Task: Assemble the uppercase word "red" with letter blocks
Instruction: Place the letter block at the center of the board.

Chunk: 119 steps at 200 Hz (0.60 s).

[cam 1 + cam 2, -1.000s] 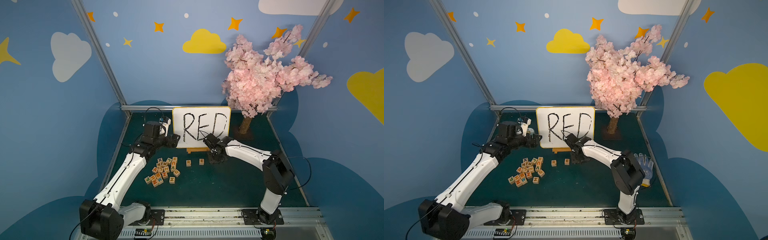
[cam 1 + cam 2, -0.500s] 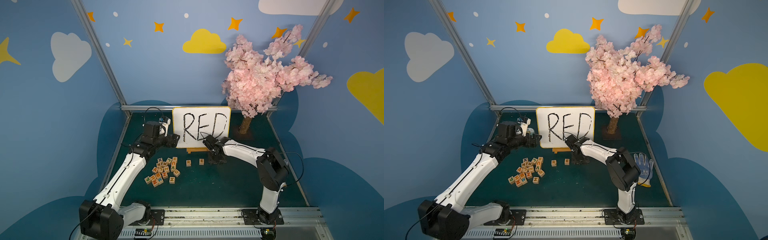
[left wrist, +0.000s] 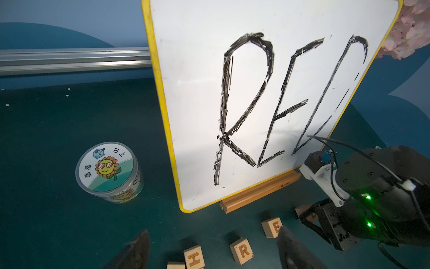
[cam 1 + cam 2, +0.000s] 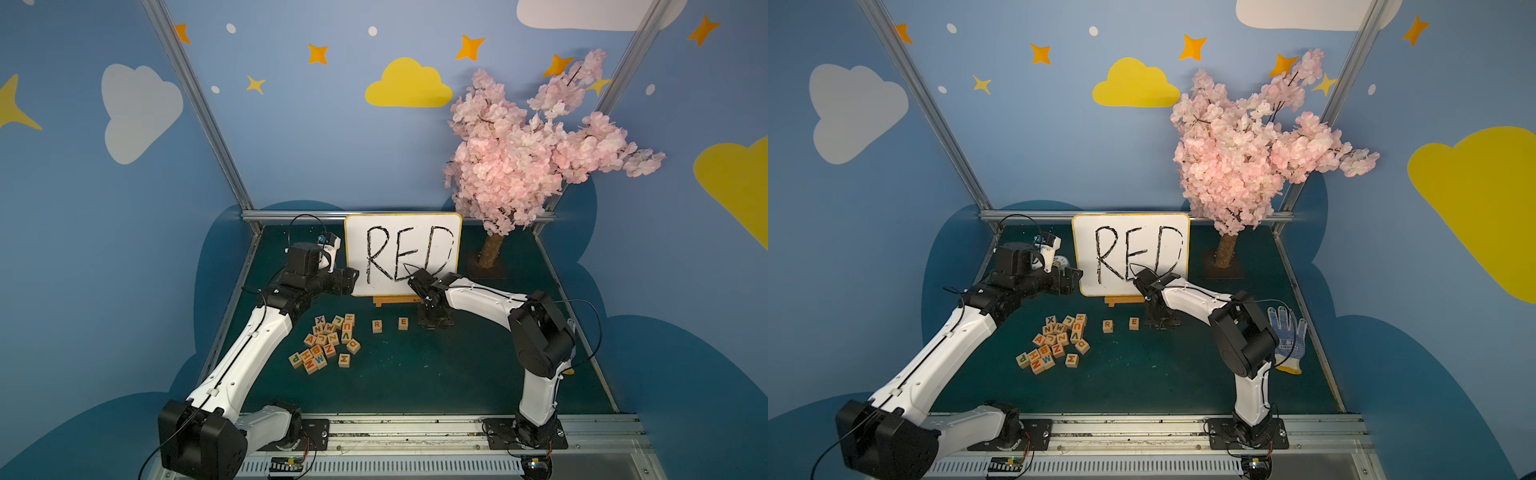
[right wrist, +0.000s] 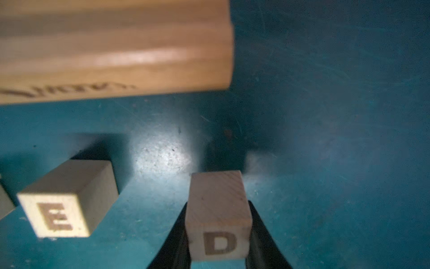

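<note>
Firstly, right gripper [image 5: 218,235]: closed on the D block [image 5: 217,205], one black finger pressed against each side face; the printed D faces the wrist camera.
D block, position: near the E block [image 5: 58,209] with bare mat between them, on the side toward the right arm, just in front of the wooden stand [image 5: 116,46]. Whether it rests on the mat or hangs slightly above it cannot be told.
Right gripper, top views: pointing down at the mat beside the row [image 4: 434,320], hiding the D block from above.
Left gripper [image 3: 213,230]: jaws standing well apart, with nothing between them. It is raised above the mat and faces the whiteboard [image 3: 267,93].
Word row: R block [image 4: 377,325] and E block [image 4: 403,323] stand side by side in front of the stand, apart from each other, letters up — both in orange-brown print.
Remaining letter blocks [image 4: 326,343]: a loose cluster on the green mat [image 4: 415,374], on the left arm's side of the R block and clear of it; letters in orange, green and blue.
Whiteboard: yellow-framed, upright in the wooden stand, with RED handwritten in black.
Round jar [image 3: 108,167]: on the mat beside the whiteboard — sunflower label on its lid.
Pink blossom tree [image 4: 532,141]: far corner of the mat.
Glove [image 4: 1287,336]: lying behind the right arm's elbow.
</note>
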Each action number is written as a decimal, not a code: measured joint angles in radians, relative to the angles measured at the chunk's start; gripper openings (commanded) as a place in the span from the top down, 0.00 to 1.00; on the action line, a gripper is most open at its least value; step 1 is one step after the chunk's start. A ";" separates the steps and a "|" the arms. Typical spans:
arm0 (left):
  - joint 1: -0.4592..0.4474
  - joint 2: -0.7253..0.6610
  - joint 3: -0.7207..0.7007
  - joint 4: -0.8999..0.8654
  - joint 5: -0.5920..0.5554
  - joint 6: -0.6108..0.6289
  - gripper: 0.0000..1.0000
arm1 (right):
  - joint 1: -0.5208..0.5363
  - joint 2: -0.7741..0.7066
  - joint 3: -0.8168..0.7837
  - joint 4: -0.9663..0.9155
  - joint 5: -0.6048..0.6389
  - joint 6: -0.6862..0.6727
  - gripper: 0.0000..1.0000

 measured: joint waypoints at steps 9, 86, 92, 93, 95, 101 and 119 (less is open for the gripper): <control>0.000 0.000 0.000 0.000 0.000 0.000 0.15 | 0.000 0.005 0.000 0.001 -0.004 0.000 0.74; 0.000 0.000 0.000 0.000 -0.001 0.000 0.16 | 0.001 0.026 0.032 0.008 -0.019 -0.005 0.54; 0.000 0.000 0.000 0.000 -0.001 0.000 0.15 | 0.001 0.026 0.033 0.010 -0.021 -0.006 0.52; 0.000 0.000 0.000 0.000 -0.001 0.000 0.15 | 0.001 0.026 0.033 0.010 -0.023 -0.008 0.52; 0.000 0.000 0.000 0.000 -0.001 0.000 0.15 | 0.001 0.026 0.033 0.010 -0.023 -0.006 0.52; 0.000 0.000 0.000 0.000 -0.002 0.000 0.15 | 0.001 0.026 0.034 0.010 -0.026 -0.007 0.49; 0.000 0.000 0.000 0.000 -0.003 0.000 0.16 | 0.001 0.026 0.034 0.010 -0.029 -0.007 0.44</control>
